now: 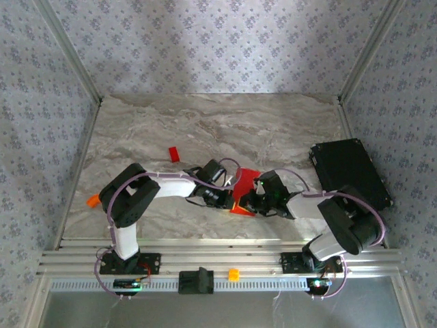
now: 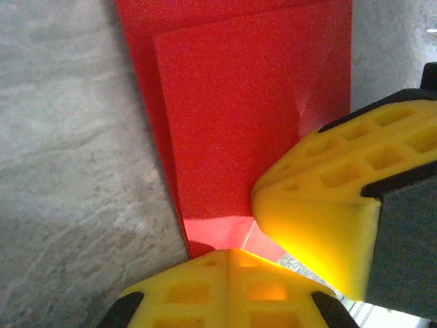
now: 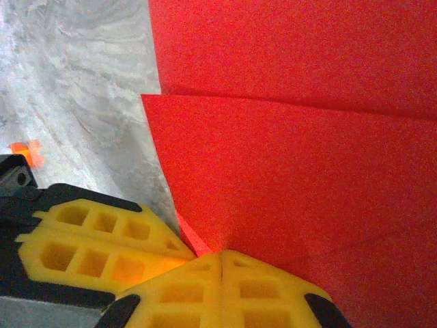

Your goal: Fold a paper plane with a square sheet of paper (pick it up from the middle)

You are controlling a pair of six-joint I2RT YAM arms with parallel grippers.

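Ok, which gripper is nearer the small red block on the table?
Left. The left gripper is at the red paper's left side, down and right of the red block. The right gripper sits just beyond it, further right.

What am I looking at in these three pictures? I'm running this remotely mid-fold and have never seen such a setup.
Two robot arms are bolted at the near edge of a marble-patterned table. The wide picture comes from a fixed camera above and behind them. The other two come from a camera on each wrist, looking past that arm's own yellow fingers. The left gripper and the right gripper are both shut, their tips meeting at one edge of the red sheet of paper, which lies mid-table and already carries folds. Whether either one actually pinches the paper, I cannot tell. Also on the table are a small red block, a small orange block and a black case.
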